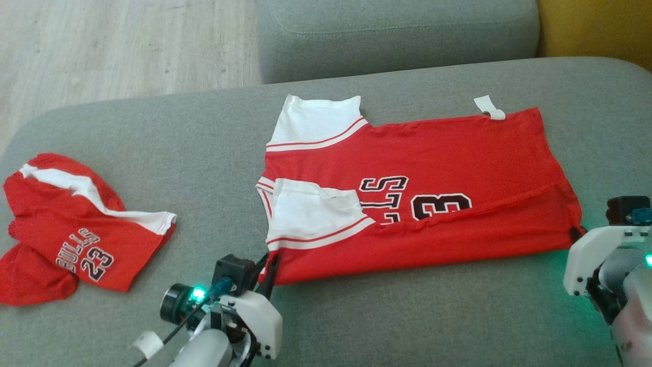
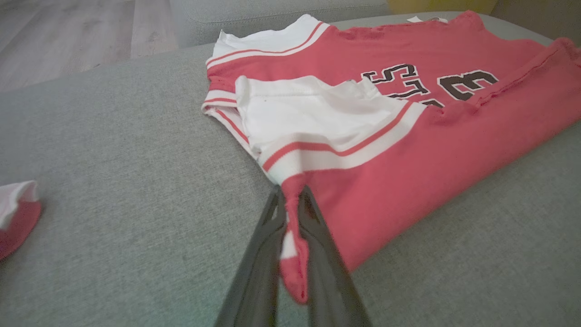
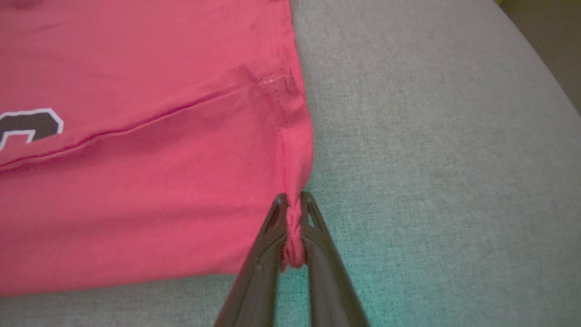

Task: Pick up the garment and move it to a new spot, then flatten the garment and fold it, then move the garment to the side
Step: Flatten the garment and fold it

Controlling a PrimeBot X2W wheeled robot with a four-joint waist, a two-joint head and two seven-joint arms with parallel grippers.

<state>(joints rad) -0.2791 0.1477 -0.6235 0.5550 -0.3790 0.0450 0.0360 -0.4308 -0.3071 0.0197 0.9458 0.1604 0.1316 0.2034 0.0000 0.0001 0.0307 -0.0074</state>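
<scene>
Red-and-white cloth basketball jersey (image 1: 433, 178), flat on grey fabric sofa cushion (image 1: 153, 127), near edge folded over. Near corners clamped in tightly closed left gripper (image 2: 290, 194) and right gripper (image 3: 294, 199), about to be let go after the fold.

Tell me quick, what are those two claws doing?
Left gripper: closed, pinching the near left corner of the spread red jersey.
Right gripper: closed, pinching its near right corner.

A big grey couch cushion (image 1: 168, 132) holds a red shirt and red shorts. The wide red shirt (image 1: 458, 163) lies flat in the middle, its near edge folded over. The bunched red shorts lie near the left edge, well apart.
</scene>
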